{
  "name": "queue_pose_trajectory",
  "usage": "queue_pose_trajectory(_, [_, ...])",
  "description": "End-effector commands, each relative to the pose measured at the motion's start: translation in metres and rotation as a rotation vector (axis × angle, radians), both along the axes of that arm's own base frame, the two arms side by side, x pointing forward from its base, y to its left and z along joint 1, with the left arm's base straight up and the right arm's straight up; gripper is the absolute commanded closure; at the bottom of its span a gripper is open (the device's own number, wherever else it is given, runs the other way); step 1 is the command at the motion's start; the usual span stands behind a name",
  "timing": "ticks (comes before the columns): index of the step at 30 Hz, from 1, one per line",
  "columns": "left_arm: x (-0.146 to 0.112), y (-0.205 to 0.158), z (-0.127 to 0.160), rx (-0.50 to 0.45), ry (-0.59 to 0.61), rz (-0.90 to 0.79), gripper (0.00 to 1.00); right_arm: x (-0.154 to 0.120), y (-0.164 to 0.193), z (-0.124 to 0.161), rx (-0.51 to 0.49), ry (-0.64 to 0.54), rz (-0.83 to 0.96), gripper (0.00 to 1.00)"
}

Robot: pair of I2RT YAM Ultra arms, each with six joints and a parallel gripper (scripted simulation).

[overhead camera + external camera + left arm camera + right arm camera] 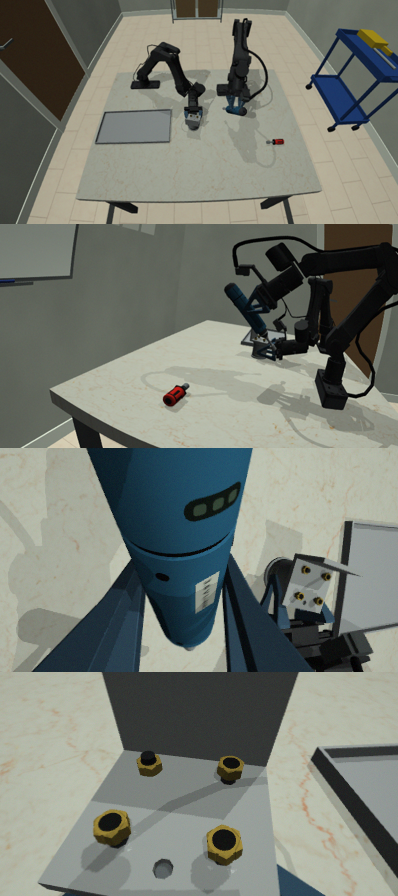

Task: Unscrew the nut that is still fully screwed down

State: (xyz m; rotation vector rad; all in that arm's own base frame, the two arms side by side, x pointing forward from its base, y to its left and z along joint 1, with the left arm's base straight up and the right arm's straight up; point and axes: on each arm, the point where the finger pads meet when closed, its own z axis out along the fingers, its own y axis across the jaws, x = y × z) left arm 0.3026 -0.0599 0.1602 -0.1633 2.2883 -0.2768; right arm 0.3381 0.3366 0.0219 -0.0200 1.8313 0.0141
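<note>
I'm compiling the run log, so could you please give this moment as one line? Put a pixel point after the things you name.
left gripper (236,109) (182,593): holds electric nut driver (234,110) (247,309) (175,508), aloft, tilted | far-left nut (149,766): screwed down

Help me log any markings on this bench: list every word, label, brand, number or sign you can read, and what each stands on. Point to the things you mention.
No text can be read anywhere.
Pale label on the electric nut driver (236,111) (248,309) (172,543): dark marks run along it, too small and blurred to read.
No lettering shows on the red-handled tool (278,141) (174,396).
</note>
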Motion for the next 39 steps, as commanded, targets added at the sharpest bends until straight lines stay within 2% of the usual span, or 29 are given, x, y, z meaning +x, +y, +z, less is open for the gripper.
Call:
queue_pose_trajectory(1, [0.013, -0.017, 0.054, -0.014, -0.2, -0.064, 0.58, 0.006, 0.007, 0.014, 0.04, -0.022, -0.006, 0.41])
queue_pose_trajectory(3, [0.008, -0.024, 0.043, -0.003, -0.208, -0.099, 0.58, 0.006, 0.007, 0.014, 0.04, -0.022, -0.006, 0.41])
queue_pose_trajectory(7, [0.004, -0.038, 0.054, 0.004, -0.269, -0.161, 0.58, 0.006, 0.007, 0.014, 0.04, -0.022, -0.006, 0.41])
queue_pose_trajectory(8, [0.007, -0.039, 0.069, -0.003, -0.287, -0.157, 0.58, 0.006, 0.007, 0.014, 0.04, -0.022, -0.006, 0.41])
queue_pose_trajectory(12, [0.009, -0.035, 0.072, -0.001, -0.311, -0.146, 0.58, 0.006, 0.007, 0.014, 0.04, -0.022, -0.006, 0.41])
queue_pose_trajectory(13, [0.002, -0.042, 0.053, 0.005, -0.284, -0.179, 0.58, 0.006, 0.007, 0.014, 0.04, -0.022, -0.006, 0.41])
queue_pose_trajectory(16, [-0.004, -0.052, 0.059, 0.005, -0.327, -0.226, 0.58, 0.006, 0.007, 0.014, 0.04, -0.022, -0.006, 0.41])
queue_pose_trajectory(18, [-0.005, -0.059, 0.078, 0.002, -0.368, -0.244, 0.58, 0.006, 0.007, 0.014, 0.04, -0.022, -0.006, 0.41])
queue_pose_trajectory(20, [-0.011, -0.065, 0.066, 0.01, -0.375, -0.277, 0.58, 0.006, 0.007, 0.014, 0.04, -0.022, -0.006, 0.41])
queue_pose_trajectory(24, [-0.018, -0.078, 0.077, 0.011, -0.433, -0.334, 0.58, 0.006, 0.007, 0.014, 0.04, -0.022, -0.006, 0.41])
queue_pose_trajectory(25, [-0.017, -0.079, 0.092, 0.004, -0.448, -0.331, 0.58, 0.006, 0.007, 0.014, 0.04, -0.022, -0.006, 0.41])
queue_pose_trajectory(29, [-0.015, -0.075, 0.094, 0.006, -0.468, -0.32, 0.58, 0.006, 0.007, 0.014, 0.04, -0.022, -0.006, 0.41])
queue_pose_trajectory(30, [-0.021, -0.081, 0.077, 0.011, -0.459, -0.352, 0.58, 0.006, 0.007, 0.014, 0.04, -0.022, -0.006, 0.41])
queue_pose_trajectory(33, [-0.029, -0.09, 0.082, 0.006, -0.504, -0.395, 0.58, 0.006, 0.007, 0.014, 0.04, -0.022, -0.006, 0.41])
queue_pose_trajectory(34, [-0.031, -0.093, 0.094, 0.002, -0.525, -0.401, 0.58, 0.006, 0.007, 0.014, 0.04, -0.022, -0.006, 0.41])
queue_pose_trajectory(39, [-0.044, -0.106, 0.092, 0.005, -0.575, -0.467, 0.58, 0.006, 0.007, 0.014, 0.04, -0.022, -0.006, 0.41])
